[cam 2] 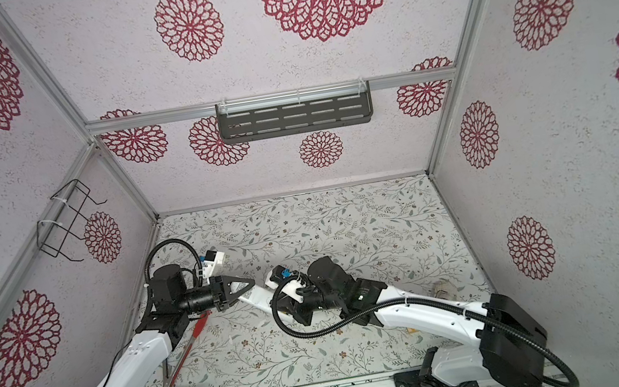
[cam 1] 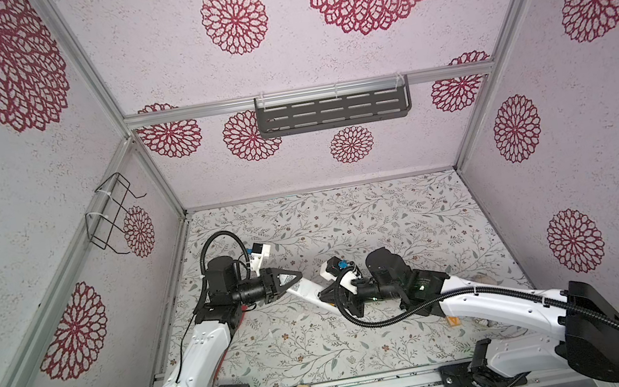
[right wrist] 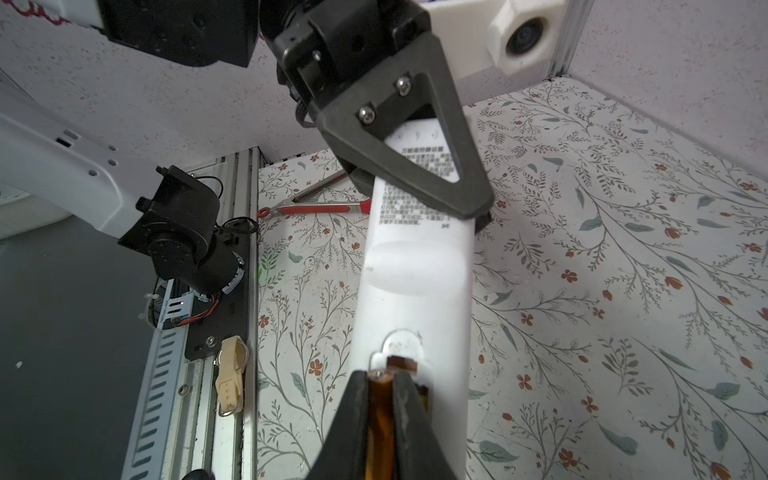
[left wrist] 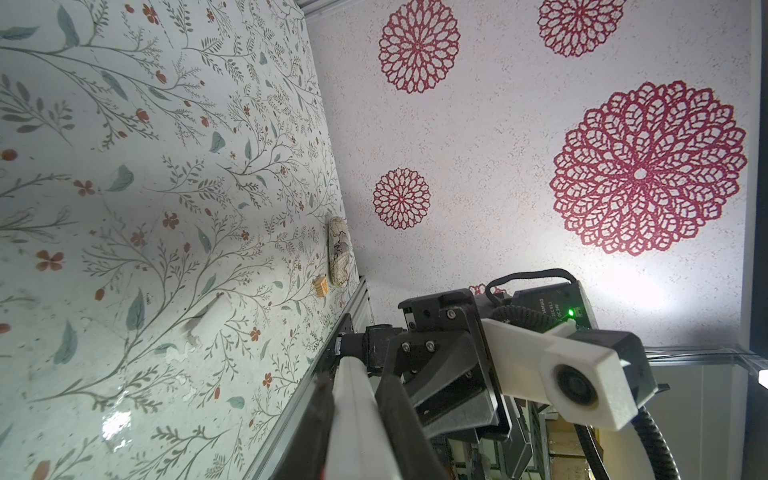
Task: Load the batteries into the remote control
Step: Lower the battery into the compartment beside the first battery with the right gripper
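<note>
Pinched in the right gripper [right wrist: 380,378]: one orange battery [right wrist: 380,415], nose at the near end of the remote control [right wrist: 415,270]. Running straight ahead from those fingertips, back up, far end clamped by the left gripper [right wrist: 419,195].

The left gripper [cam 1: 297,277] is closed on one end of the long white plastic remote control [cam 1: 308,287]. The right gripper [cam 1: 326,296] sits at its other end.

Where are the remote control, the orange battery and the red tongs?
remote control [right wrist: 415,291]: right wrist view, middle of its plain white back.
battery [right wrist: 380,407]: right wrist view, its orange side.
red tongs [right wrist: 328,207]: right wrist view, red handle.
</note>
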`<state>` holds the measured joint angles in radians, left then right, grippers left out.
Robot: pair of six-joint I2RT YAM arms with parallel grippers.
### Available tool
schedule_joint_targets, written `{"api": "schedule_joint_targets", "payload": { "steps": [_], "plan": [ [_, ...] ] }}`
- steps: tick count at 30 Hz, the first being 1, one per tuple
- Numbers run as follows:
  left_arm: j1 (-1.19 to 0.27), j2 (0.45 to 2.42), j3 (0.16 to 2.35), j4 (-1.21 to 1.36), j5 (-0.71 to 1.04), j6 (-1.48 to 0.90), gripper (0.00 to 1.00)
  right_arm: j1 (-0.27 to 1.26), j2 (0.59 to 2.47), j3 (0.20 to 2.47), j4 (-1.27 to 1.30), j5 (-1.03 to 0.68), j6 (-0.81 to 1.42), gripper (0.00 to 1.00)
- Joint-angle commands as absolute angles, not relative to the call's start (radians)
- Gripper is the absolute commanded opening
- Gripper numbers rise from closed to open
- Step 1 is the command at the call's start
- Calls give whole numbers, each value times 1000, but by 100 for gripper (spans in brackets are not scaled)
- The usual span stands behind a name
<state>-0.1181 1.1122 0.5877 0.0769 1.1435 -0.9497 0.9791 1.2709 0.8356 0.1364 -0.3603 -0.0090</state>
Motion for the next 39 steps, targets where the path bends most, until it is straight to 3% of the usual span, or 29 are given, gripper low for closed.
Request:
{"api": "schedule_joint_targets", "payload": {
  "steps": [1, 23, 39],
  "plan": [
    [-110, 1095, 587, 100, 1167, -946, 0, 979, 1265, 833, 146, -360, -24, 14],
    [-98, 1096, 586, 101, 1164, -945, 0, 979, 1237, 775, 59, -347, -33, 12],
    [-98, 1102, 591, 77, 1158, -934, 0, 976, 1142, 864, 59, -278, -28, 26]
  ]
}}
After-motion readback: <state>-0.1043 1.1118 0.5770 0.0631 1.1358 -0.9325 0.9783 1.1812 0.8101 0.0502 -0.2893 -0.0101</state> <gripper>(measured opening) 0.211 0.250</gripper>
